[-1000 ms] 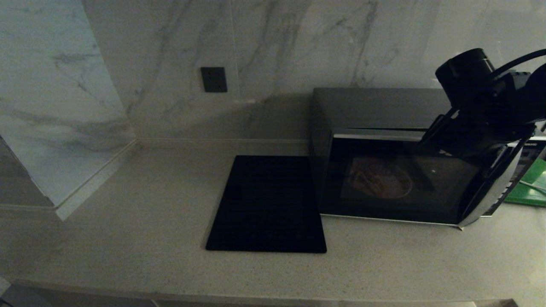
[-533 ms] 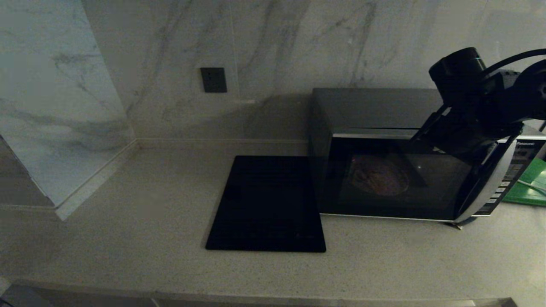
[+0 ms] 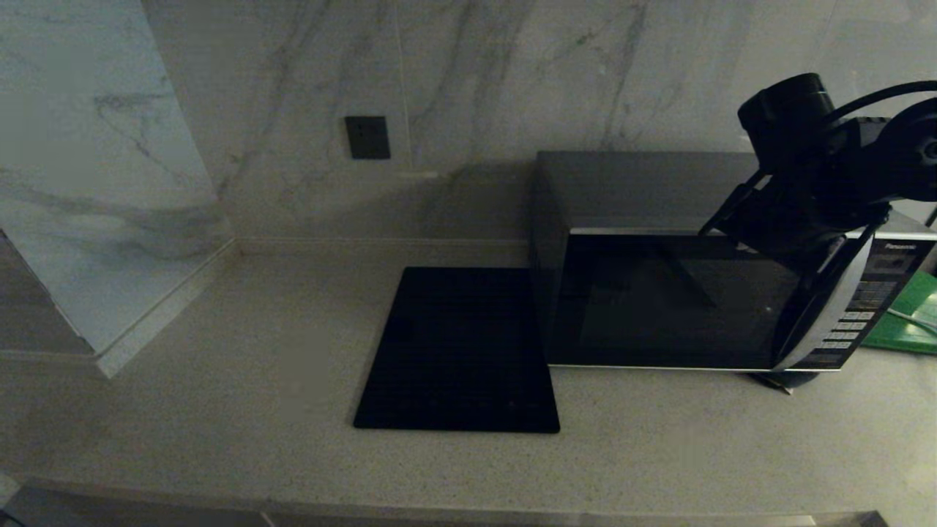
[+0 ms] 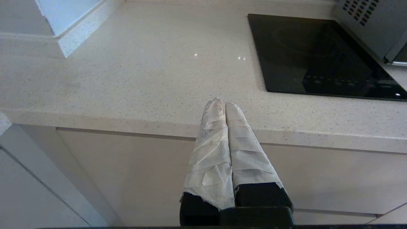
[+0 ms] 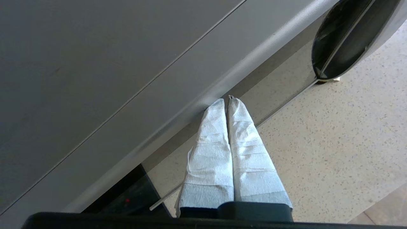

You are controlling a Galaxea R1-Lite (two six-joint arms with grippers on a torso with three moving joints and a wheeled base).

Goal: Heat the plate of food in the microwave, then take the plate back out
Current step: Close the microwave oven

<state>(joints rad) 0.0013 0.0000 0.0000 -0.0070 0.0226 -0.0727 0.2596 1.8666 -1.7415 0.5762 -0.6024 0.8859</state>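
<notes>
The dark grey microwave point(image 3: 659, 300) stands at the right of the counter with its black glass door closed flat. The glass is dark, and the plate of food is hidden behind it. My right gripper point(image 5: 226, 100) is shut and empty, its wrapped fingertips touching the silver trim along the door's top edge point(image 5: 197, 95). In the head view the right arm point(image 3: 805, 183) hangs over the microwave's upper right corner, beside the button panel point(image 3: 849, 322). My left gripper point(image 4: 221, 103) is shut and empty, parked above the counter's front edge, out of the head view.
A flat black slab point(image 3: 461, 351) lies on the speckled counter point(image 3: 219, 380) directly left of the microwave. A green board point(image 3: 904, 315) sits behind the microwave's right side. A dark outlet point(image 3: 367, 137) is on the marble wall. A wall corner juts in at the left.
The microwave door swung from ajar to fully closed, with my right gripper following it in. The interior light went out, and the plate no longer shows through the glass.
</notes>
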